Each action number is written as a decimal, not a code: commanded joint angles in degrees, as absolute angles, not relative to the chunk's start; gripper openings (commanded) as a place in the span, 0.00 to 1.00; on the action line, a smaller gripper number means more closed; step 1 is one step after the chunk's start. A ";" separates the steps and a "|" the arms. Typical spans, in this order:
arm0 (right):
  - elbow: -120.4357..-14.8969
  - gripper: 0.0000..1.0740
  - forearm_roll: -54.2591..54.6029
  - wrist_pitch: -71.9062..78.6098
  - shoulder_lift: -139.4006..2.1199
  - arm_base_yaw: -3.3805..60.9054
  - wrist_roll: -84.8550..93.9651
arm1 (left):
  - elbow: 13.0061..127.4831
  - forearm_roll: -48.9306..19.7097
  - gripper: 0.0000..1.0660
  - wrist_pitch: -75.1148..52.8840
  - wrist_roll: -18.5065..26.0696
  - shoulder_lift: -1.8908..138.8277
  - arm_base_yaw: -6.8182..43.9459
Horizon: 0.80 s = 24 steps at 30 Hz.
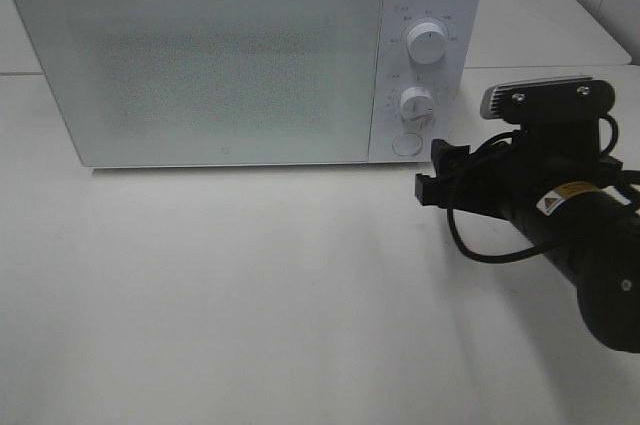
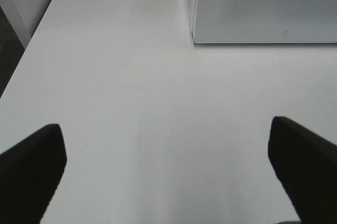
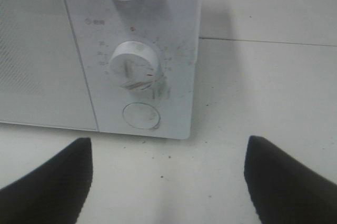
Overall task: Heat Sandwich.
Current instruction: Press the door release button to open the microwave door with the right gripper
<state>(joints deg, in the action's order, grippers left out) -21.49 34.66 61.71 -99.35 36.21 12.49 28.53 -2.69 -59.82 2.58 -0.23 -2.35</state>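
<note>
On the table (image 2: 131,76): one microwave (image 1: 210,55), door shut, two dials (image 1: 428,43), one button (image 1: 406,143). Right gripper (image 1: 434,171) spread wide near the button, empty; left gripper (image 2: 166,126) wide too. Sandwich: cannot tell where.

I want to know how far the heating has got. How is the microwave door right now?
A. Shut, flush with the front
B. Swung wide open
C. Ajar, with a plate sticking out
A: the microwave door lies flat in line with the control panel, and no gap or interior shows.
</note>
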 commanded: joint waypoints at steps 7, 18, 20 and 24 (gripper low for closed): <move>-25.78 0.71 40.28 62.85 -104.85 42.17 13.18 | 28.30 -3.09 0.95 -58.90 2.58 -1.78 -2.52; -26.70 0.71 42.74 62.51 -105.37 42.86 11.97 | 28.30 -3.09 0.95 -58.90 2.58 -1.78 -2.52; -26.70 0.71 42.74 62.51 -105.37 42.86 11.06 | 28.30 -3.09 0.95 -58.90 2.58 -1.78 -2.52; -26.70 0.71 42.74 62.11 -105.37 42.86 3.78 | 28.30 -3.09 0.95 -58.90 2.58 -1.78 -2.52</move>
